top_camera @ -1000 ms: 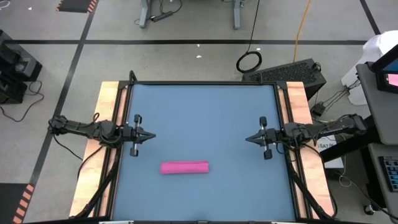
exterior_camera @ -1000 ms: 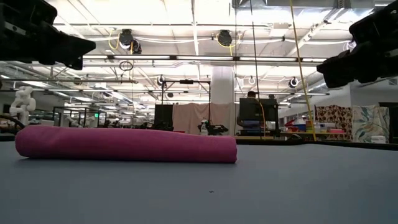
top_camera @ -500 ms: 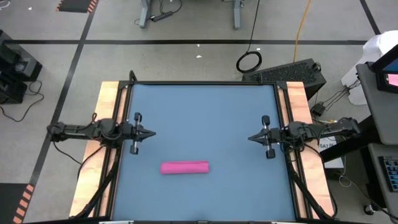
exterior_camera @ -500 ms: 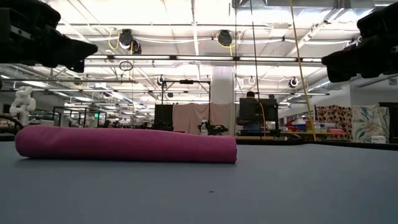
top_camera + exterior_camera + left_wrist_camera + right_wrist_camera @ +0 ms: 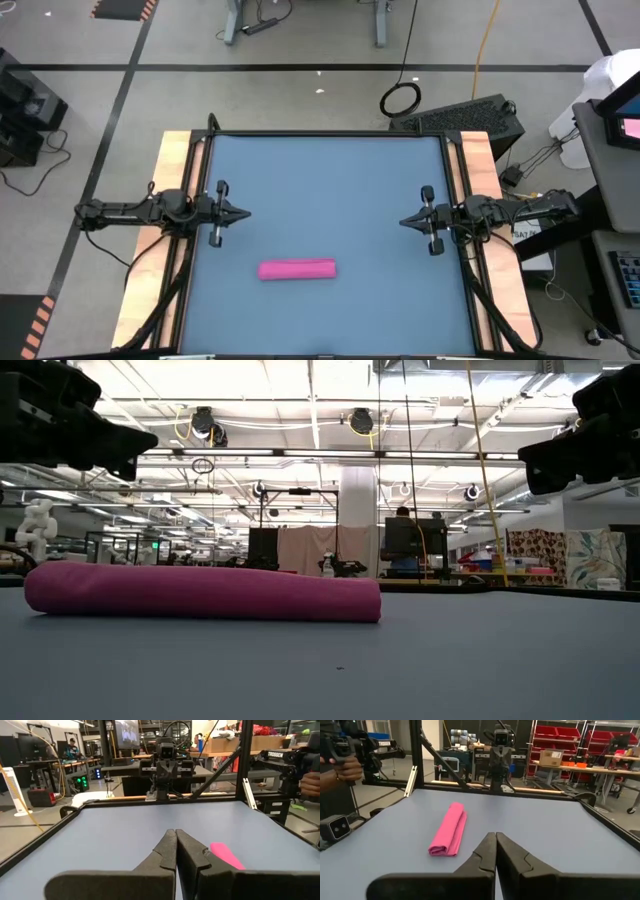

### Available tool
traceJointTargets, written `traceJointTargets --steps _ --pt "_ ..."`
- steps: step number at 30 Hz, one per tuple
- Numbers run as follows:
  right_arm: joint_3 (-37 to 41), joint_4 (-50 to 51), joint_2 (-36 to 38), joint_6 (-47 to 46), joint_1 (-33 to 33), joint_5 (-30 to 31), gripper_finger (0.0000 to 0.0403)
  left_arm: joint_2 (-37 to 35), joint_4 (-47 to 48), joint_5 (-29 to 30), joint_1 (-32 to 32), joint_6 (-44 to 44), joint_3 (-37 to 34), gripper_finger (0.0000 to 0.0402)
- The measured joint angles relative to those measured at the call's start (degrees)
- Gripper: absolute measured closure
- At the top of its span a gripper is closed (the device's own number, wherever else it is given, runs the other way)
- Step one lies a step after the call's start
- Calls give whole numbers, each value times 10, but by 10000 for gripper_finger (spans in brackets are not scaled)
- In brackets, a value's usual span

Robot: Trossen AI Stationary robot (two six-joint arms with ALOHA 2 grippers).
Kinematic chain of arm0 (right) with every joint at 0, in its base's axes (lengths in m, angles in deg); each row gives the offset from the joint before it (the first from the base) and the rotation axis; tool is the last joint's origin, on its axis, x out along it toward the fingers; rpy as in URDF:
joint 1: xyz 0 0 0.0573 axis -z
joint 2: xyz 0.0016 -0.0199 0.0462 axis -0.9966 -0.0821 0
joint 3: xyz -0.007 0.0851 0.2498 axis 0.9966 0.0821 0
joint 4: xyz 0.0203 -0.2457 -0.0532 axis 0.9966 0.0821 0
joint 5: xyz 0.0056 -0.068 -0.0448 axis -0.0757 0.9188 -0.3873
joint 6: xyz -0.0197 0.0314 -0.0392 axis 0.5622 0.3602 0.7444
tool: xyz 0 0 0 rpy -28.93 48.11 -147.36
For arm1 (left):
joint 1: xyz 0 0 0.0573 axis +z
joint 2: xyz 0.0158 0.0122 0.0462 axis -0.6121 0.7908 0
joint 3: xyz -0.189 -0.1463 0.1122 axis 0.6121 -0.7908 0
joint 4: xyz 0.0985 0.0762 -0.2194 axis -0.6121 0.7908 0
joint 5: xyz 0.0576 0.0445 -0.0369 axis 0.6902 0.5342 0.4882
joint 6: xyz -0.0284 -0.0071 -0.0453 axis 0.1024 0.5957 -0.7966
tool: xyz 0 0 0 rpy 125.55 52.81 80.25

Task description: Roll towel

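Note:
The towel [image 5: 297, 269] is a pink cloth rolled into a long narrow roll. It lies on its side on the blue tabletop [image 5: 330, 180], toward the near edge, lengthwise from left to right. It also shows in the low view [image 5: 200, 592] and in both wrist views [image 5: 226, 855] [image 5: 449, 835]. My left gripper [image 5: 246, 213] hovers shut by the table's left edge and points level across the table. By the right edge my right gripper [image 5: 402, 222] does the same, also shut. Nothing is between either pair of fingers [image 5: 176, 832] [image 5: 496, 836].
Wooden side boards [image 5: 170, 230] [image 5: 485, 230] and a black frame border the tabletop. A person's hand [image 5: 342, 767] holds a device beyond the table's near side. A black cabinet [image 5: 470, 118] and cables stand on the floor past the far right corner.
My left arm has hardly moved, and its shut gripper still points straight across the table. My right gripper has drawn back slightly toward the right edge. The rolled towel has stayed where it was.

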Motion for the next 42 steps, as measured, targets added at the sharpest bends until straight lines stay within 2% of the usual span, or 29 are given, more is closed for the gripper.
traceJointTargets --steps 11,22,37,42 --pt "0 0 2 34 0 5 403 0 0 0 -7 -14 0 399" --pt "0 -2 45 70 1 19 403 3 0 0 -7 -15 0 400" --pt "0 -8 45 66 2 12 403 7 0 1 -7 -15 0 400" --pt "0 -49 45 80 39 -39 403 7 0 1 -7 -14 0 400"
